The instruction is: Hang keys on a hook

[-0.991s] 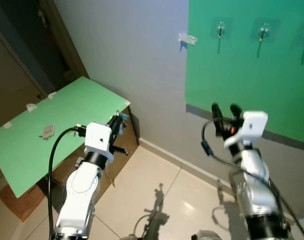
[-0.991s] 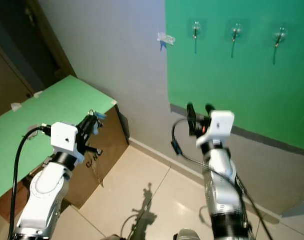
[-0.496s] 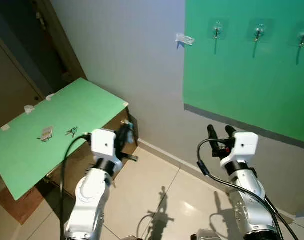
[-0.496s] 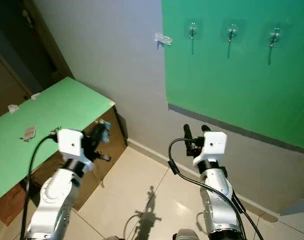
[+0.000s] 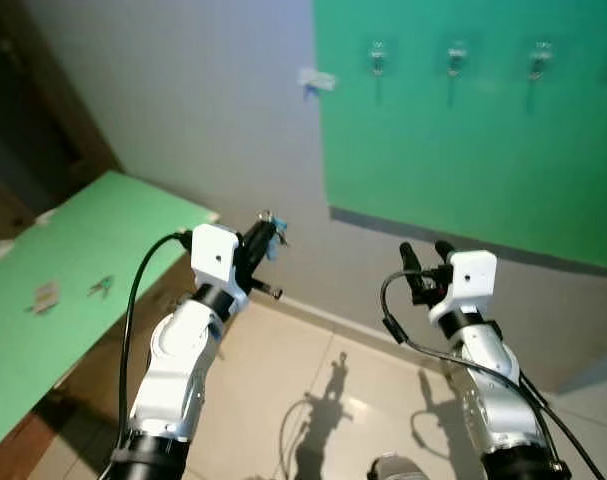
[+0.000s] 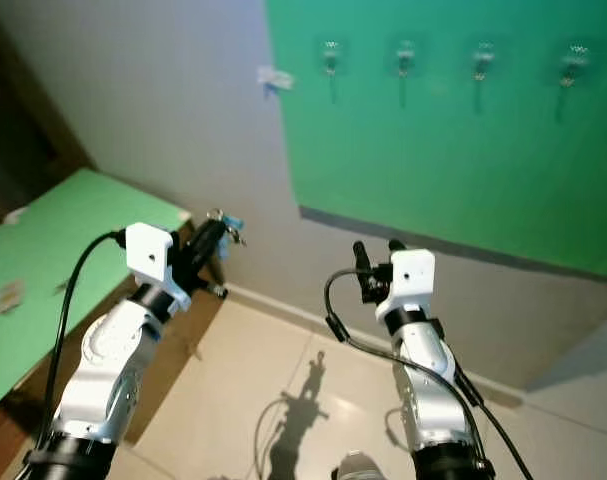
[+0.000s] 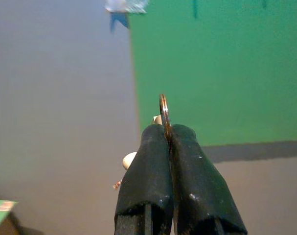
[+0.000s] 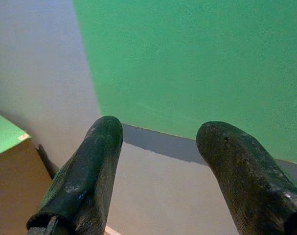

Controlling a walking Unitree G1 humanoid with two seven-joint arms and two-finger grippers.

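My left gripper [image 5: 267,234] is raised in front of the grey wall, left of the green panel [image 5: 463,130]. It is shut on a key ring [image 7: 163,108], which stands up thin between the black fingertips [image 7: 153,147], with small keys [image 5: 274,226] at the tip. A row of metal hooks [image 5: 377,56] sits high on the green panel, well above and to the right of the keys. My right gripper [image 5: 424,250] is open and holds nothing, level with the panel's lower edge; its fingers [image 8: 97,161] point at the wall.
A green-topped table [image 5: 103,240] stands at the left with another small bunch of keys [image 5: 100,287] and a small card [image 5: 45,296] on it. A scrap of tape [image 5: 316,78] sticks to the grey wall. Pale floor tiles [image 5: 313,380] lie below.
The view has swung to the right, bringing more hooks into sight. My left gripper has carried the keys toward the wall. The right gripper dropped from its earlier height and stays open.
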